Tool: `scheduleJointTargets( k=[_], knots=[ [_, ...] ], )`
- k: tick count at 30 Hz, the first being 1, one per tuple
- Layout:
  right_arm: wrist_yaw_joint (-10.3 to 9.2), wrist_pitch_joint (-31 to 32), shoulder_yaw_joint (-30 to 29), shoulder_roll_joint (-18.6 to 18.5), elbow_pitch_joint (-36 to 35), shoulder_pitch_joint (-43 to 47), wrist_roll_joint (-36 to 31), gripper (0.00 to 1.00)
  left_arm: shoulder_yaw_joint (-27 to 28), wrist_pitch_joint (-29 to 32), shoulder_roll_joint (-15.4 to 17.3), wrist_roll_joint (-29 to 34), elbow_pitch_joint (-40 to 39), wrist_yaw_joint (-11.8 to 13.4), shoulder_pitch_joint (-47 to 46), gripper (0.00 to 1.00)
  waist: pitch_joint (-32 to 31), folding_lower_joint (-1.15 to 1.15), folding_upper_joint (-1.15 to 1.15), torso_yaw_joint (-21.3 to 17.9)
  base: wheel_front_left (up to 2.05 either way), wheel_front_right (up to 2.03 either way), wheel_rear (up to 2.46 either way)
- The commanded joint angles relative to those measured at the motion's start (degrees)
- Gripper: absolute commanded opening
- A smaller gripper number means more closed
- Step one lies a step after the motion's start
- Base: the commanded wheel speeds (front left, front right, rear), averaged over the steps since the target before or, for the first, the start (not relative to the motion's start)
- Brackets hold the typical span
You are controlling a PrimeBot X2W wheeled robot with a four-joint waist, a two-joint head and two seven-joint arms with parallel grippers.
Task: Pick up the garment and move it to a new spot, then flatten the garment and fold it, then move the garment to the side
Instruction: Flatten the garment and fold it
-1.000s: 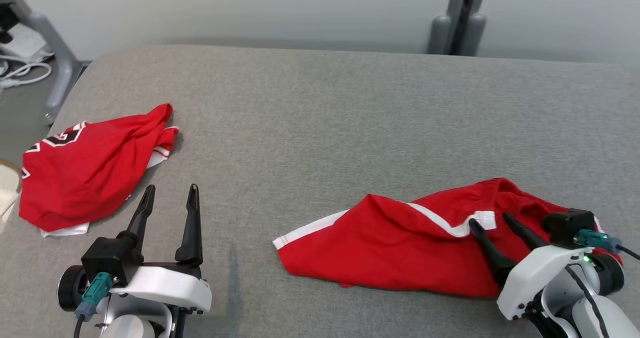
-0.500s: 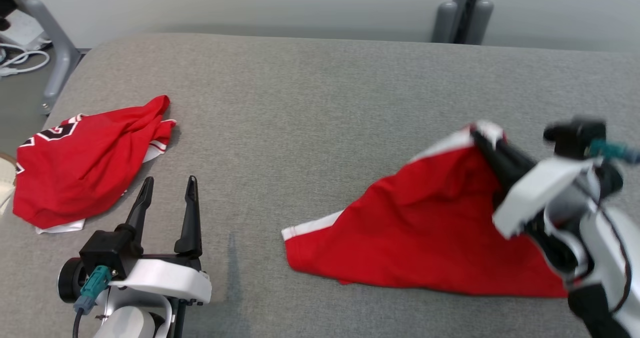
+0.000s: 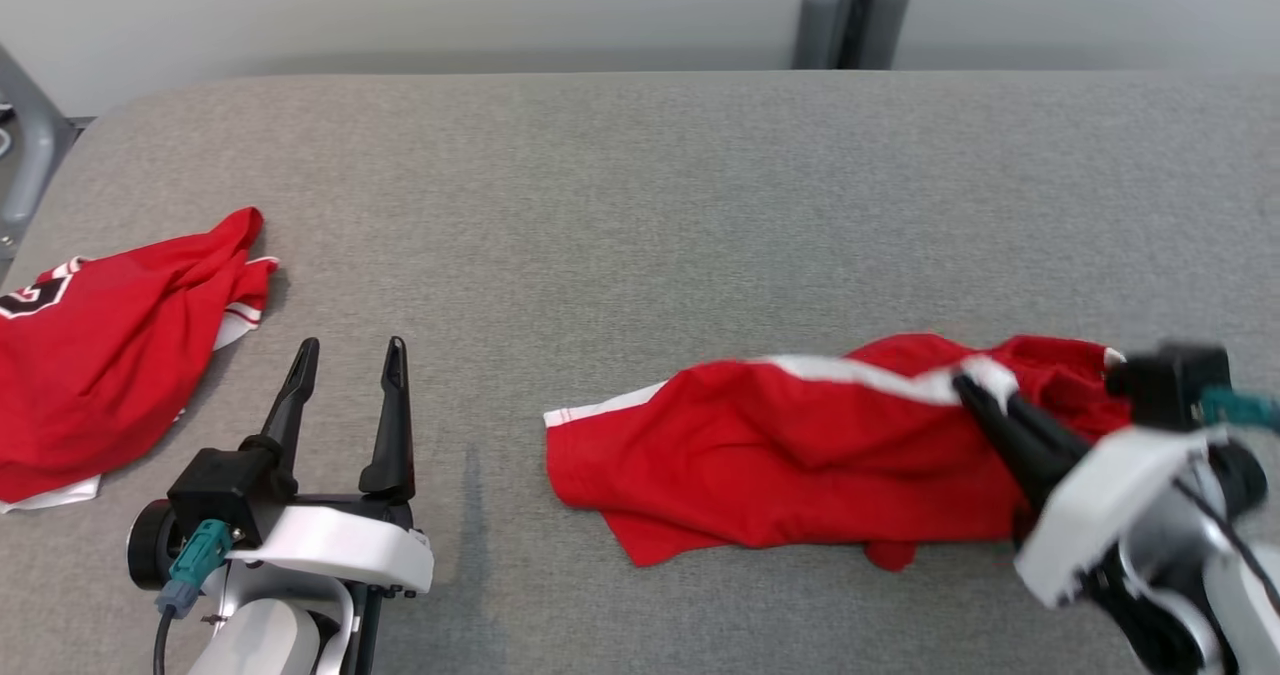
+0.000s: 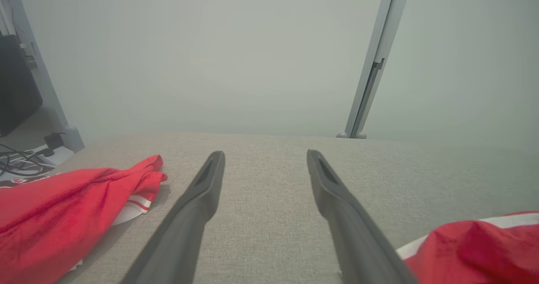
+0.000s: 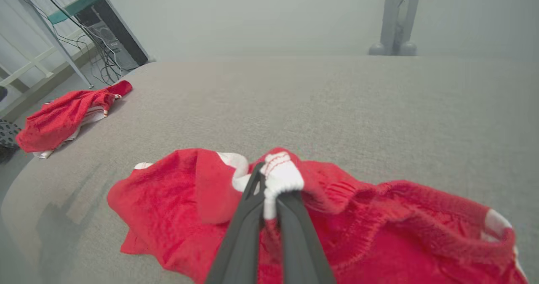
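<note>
Two red garments (image 3: 780, 455) (image 3: 90, 375), two grippers (image 3: 353, 345) (image 3: 968, 385), one grey table (image 3: 640, 205)

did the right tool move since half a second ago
Yes: the right tool has dropped back away from the table's far edge, shut on the garment.

From head, high up: looking fwd and down across grey table (image 3: 640, 175) to pale wall, left gripper (image 3: 353, 345) at lower left, right gripper (image 3: 975, 387) at lower right. From left wrist: low, close over tabletop, aimed along own fingers (image 4: 198, 208) at wall and grey post (image 4: 372, 65). From right wrist: v. near red garment (image 5: 168, 204), tilted down, facing same wall. Common to all three: table, post, garment, plus second red garment (image 3: 90, 375) on left side.
</note>
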Motion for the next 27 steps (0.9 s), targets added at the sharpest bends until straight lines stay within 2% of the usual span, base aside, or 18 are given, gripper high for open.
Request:
scheduleJointTargets(
  k=[1,6,9,18,19,20,21,27],
  knots=[
    [0.00,0.8,-2.2,0.5,-1.4,3.9,-0.9,0.00,0.5,-0.3,0.5,0.1,0.0,-0.2,0.3,1.00,0.4,0.00,0.00,-1.2,0.00,0.00,0.00],
    [0.00,1.5,-6.8,1.6,-2.2,10.6,-2.2,0.00,0.6,-0.3,0.8,0.4,-0.3,0.0,0.1,1.00,1.0,0.00,0.00,-2.7,0.00,0.00,0.00],
    [0.00,-0.9,-9.2,1.8,-0.8,11.2,-3.3,0.00,0.7,-0.3,1.1,0.3,-0.3,0.0,-0.2,1.00,1.4,0.00,0.00,-3.5,0.00,0.00,0.00],
    [-0.01,-12.2,-7.8,2.4,11.7,7.6,-2.2,0.00,0.3,-0.2,1.1,0.2,0.2,-0.1,-0.6,1.00,1.5,0.00,0.00,-3.2,0.00,0.00,0.00],
    [-0.01,-13.4,-7.7,2.6,13.0,7.4,-1.8,0.30,0.2,-0.2,1.1,0.1,0.2,-0.1,-0.5,1.00,1.3,0.00,0.00,-3.1,0.00,0.00,0.00],
    [-0.01,-14.6,-7.6,2.6,14.1,7.1,-1.6,0.53,0.2,-0.2,1.1,0.1,0.3,0.0,-0.3,1.00,1.1,0.00,0.00,-3.0,0.00,0.00,0.00],
    [-0.01,-15.8,-7.6,2.8,15.0,6.9,-1.4,1.00,0.2,-0.2,1.2,0.0,0.3,0.2,-0.1,1.00,0.9,0.00,0.00,-3.0,0.00,0.00,0.00],
    [-0.01,-22.9,-9.5,3.3,17.1,8.1,-2.9,1.00,0.9,-0.2,1.9,-0.1,-0.2,0.9,1.3,1.00,-0.9,0.00,0.00,-3.3,0.00,0.00,0.00]
  ],
)
